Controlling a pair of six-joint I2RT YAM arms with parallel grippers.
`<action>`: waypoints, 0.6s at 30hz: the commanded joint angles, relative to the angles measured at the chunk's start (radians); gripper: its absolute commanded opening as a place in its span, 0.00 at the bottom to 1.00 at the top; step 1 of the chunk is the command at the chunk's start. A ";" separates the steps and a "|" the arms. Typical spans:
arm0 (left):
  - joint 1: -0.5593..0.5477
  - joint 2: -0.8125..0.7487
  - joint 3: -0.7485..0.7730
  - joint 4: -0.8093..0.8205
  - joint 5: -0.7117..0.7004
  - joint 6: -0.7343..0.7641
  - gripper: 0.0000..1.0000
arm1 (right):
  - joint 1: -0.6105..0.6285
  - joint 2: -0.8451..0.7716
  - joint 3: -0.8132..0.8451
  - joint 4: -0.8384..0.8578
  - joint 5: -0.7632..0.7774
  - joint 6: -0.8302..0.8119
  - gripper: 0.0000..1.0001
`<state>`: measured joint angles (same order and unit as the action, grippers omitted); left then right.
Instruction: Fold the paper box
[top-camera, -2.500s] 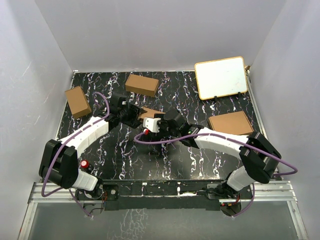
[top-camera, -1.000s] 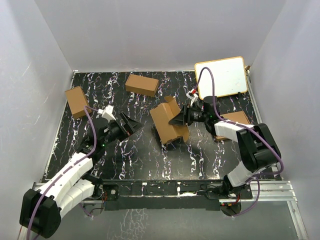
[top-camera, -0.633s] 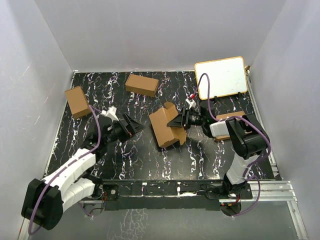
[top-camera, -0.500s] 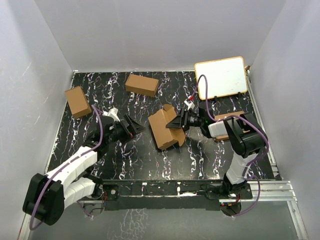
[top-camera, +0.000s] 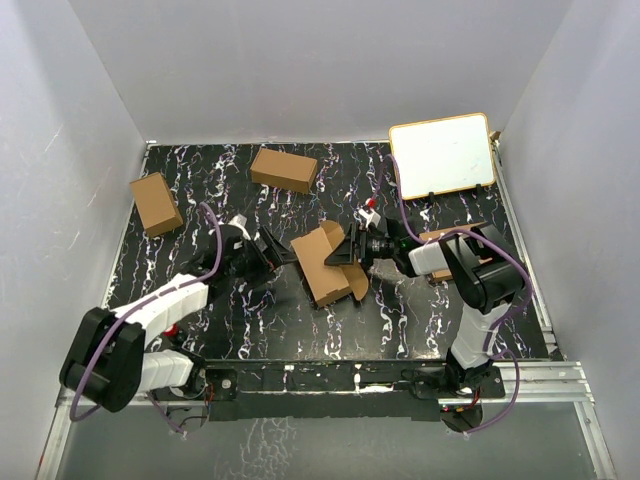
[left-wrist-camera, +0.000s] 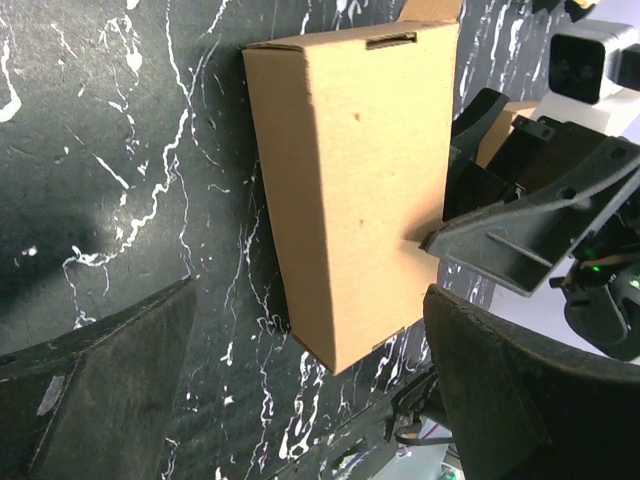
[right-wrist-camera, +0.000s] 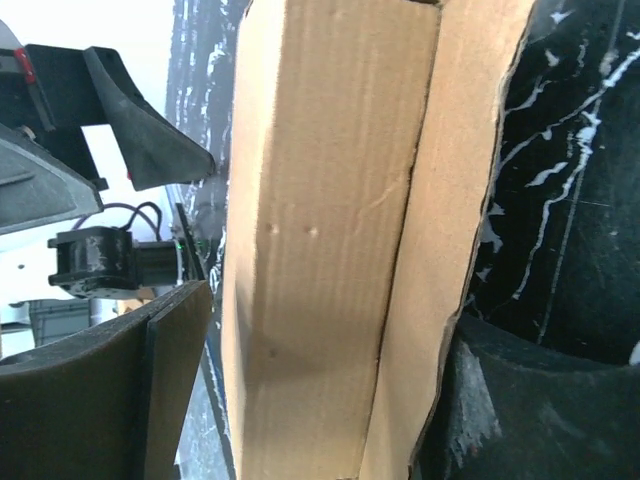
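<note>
The paper box (top-camera: 325, 262) is a brown, partly folded carton with loose flaps, lying mid-table. My left gripper (top-camera: 288, 254) is open and empty just left of it, pointing at it. In the left wrist view the carton (left-wrist-camera: 350, 180) lies ahead of the open left gripper (left-wrist-camera: 310, 400). My right gripper (top-camera: 346, 254) is open at the carton's right side. In the right wrist view the carton (right-wrist-camera: 330, 230) fills the space inside the right gripper (right-wrist-camera: 320, 400); a loose flap touches the right finger (right-wrist-camera: 530, 410), and a thin gap shows at the left finger (right-wrist-camera: 110, 390).
Two shorter brown cartons lie at the far left (top-camera: 157, 203) and the back middle (top-camera: 284, 169). A white board (top-camera: 441, 155) stands at the back right. A flat brown pile of sheets (top-camera: 470, 243) lies at the right, behind the right arm.
My left gripper has come down, up close to the carton. My right gripper has come down, and the carton has shifted nearer with it.
</note>
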<state>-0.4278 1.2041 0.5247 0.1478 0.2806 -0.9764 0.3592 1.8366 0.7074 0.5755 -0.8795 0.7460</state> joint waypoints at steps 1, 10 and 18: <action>-0.008 0.064 0.073 -0.012 -0.017 0.010 0.92 | 0.002 -0.002 0.052 -0.042 0.034 -0.106 0.81; -0.012 0.056 0.085 -0.013 -0.020 0.034 0.92 | -0.045 -0.126 0.104 -0.258 0.164 -0.394 0.99; -0.012 -0.007 0.055 0.002 -0.021 0.026 0.92 | -0.118 -0.266 0.116 -0.406 0.160 -0.705 0.99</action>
<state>-0.4358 1.2423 0.5854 0.1497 0.2687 -0.9611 0.2638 1.6707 0.7830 0.2241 -0.7235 0.2703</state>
